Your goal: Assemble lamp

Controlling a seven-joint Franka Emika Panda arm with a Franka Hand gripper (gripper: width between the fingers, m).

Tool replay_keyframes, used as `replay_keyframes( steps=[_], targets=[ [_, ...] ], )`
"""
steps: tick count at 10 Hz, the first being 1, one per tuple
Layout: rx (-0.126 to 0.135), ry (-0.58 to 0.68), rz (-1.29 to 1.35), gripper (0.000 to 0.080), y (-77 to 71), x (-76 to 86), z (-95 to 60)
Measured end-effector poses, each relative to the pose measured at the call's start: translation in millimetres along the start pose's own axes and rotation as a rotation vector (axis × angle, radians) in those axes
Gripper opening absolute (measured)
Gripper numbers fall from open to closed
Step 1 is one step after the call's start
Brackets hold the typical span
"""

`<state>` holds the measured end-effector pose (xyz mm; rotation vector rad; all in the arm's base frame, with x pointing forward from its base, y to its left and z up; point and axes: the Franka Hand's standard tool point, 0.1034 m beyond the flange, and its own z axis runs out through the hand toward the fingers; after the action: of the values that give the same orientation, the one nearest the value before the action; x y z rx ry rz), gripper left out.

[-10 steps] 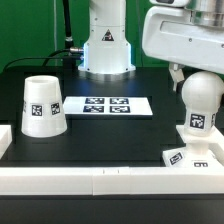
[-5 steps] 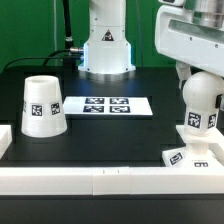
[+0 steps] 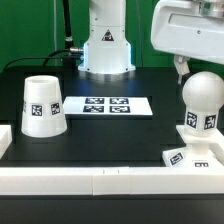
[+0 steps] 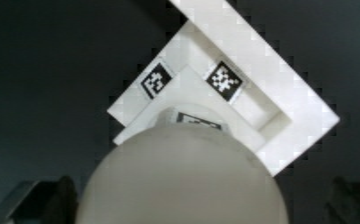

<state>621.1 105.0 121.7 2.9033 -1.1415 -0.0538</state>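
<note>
The gripper (image 4: 198,200) has risen from the bulb (image 3: 203,95), which stands on the base (image 3: 190,155) by the desk's front edge, at the corner on the exterior view's right. Half a second ago the arm's white housing (image 3: 190,25) covered the bulb's crown; now the whole round top shows beneath it. The one visible finger (image 3: 178,68) sits higher and seems clear of the bulb, though the dim wrist view leaves that uncertain.

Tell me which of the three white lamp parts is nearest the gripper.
The round bulb, upright on the square base, right under the gripper; the shade stands far off at the exterior view's left.
</note>
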Motion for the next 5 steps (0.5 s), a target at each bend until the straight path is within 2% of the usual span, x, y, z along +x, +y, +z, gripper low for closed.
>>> replay_keyframes(
  steps=[2,5],
  targets=[
    [-0.001,0.0,-0.15,0.0699,0.5,0.4,0.5],
    [-0.002,0.0,-0.584,0.0699,6.6,7.8,1.5]
  ],
)
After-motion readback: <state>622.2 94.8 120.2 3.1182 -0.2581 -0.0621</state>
